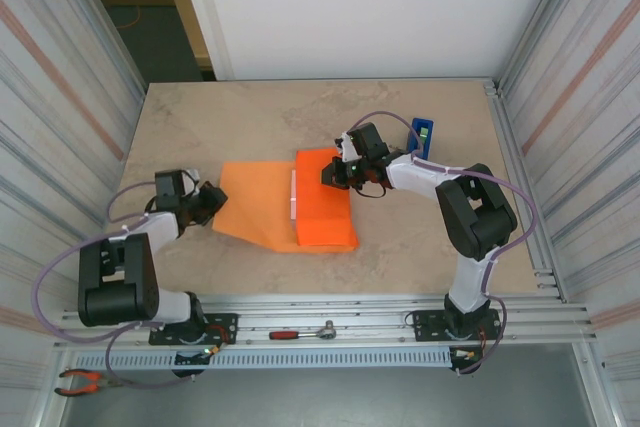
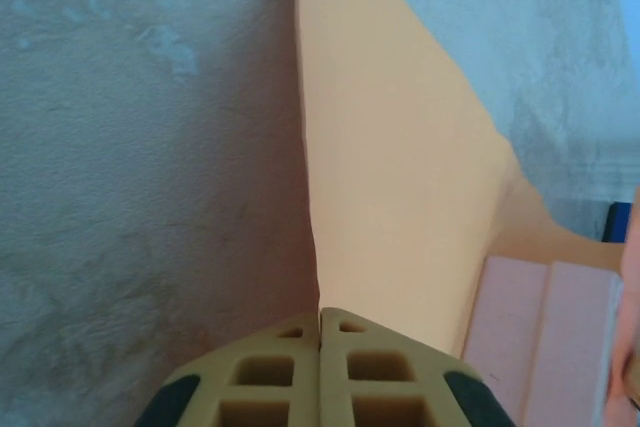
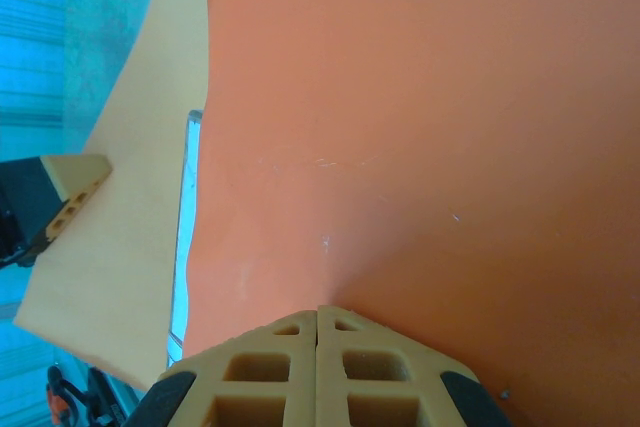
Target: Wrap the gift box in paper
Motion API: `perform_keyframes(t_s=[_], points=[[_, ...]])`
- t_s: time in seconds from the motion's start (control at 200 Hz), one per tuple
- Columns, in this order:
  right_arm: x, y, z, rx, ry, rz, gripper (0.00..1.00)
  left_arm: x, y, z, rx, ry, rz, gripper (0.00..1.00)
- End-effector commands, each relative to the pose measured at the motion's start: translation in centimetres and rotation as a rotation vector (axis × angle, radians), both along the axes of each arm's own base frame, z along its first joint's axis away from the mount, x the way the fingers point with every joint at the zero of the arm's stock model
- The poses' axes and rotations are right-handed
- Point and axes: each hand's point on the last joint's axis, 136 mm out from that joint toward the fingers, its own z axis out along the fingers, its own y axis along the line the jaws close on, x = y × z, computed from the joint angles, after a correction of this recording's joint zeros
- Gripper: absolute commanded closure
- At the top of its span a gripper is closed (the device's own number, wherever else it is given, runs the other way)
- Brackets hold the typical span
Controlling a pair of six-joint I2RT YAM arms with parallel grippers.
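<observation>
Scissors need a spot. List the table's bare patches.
Bare: the far strip of the table, behind the paper; the near strip by the rail. Crowded: the middle, where left tool and right tool meet the paper, and around the blue tape dispenser.

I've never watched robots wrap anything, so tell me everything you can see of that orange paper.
The paper is a thin, plain, bright orange sheet, smooth apart from a few soft creases. Its right part is folded over the gift box, of which a pale pink strip shows. Its left part, looking a lighter orange, is held up off the table at one end. The left gripper is shut on its left edge. The right gripper, shut, touches the top of the folded flap.
</observation>
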Motion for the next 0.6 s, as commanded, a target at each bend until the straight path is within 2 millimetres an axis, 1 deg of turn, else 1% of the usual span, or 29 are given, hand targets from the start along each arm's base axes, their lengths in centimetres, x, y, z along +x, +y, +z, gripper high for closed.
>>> perform_keyframes(t_s=[0.0,0.07,0.12,0.235,0.431,0.516,0.561,0.596], points=[[-2.9,-1.8,-6.3,-0.145,0.148,-0.015,1.00,0.4,-0.5,3.3,0.014,-0.099,-0.054,1.00],[-2.9,-1.9,-6.4,-0.146,0.148,-0.016,1.00,0.2,-1.3,4.6,0.023,-0.137,-0.078,1.00],[-2.9,-1.9,-6.4,-0.147,0.148,-0.016,1.00,-0.1,-2.2,5.7,0.035,-0.170,-0.108,1.00],[-2.9,-1.8,-6.5,-0.147,0.149,-0.016,1.00,-0.7,-5.1,7.9,0.054,-0.243,-0.184,1.00],[-2.9,-1.8,-6.5,-0.149,0.150,-0.016,1.00,-1.5,-9.7,10.6,0.074,-0.314,-0.294,1.00],[-2.9,-1.7,-6.5,-0.150,0.150,-0.016,1.00,-1.5,-10.8,11.4,0.094,-0.322,-0.327,1.00],[-3.0,-1.7,-6.5,-0.150,0.150,-0.016,1.00,-1.5,-10.9,11.5,0.119,-0.317,-0.337,1.00],[-2.9,-1.7,-6.4,-0.148,0.150,-0.015,1.00,-1.4,-10.6,11.5,0.153,-0.300,-0.327,1.00]])
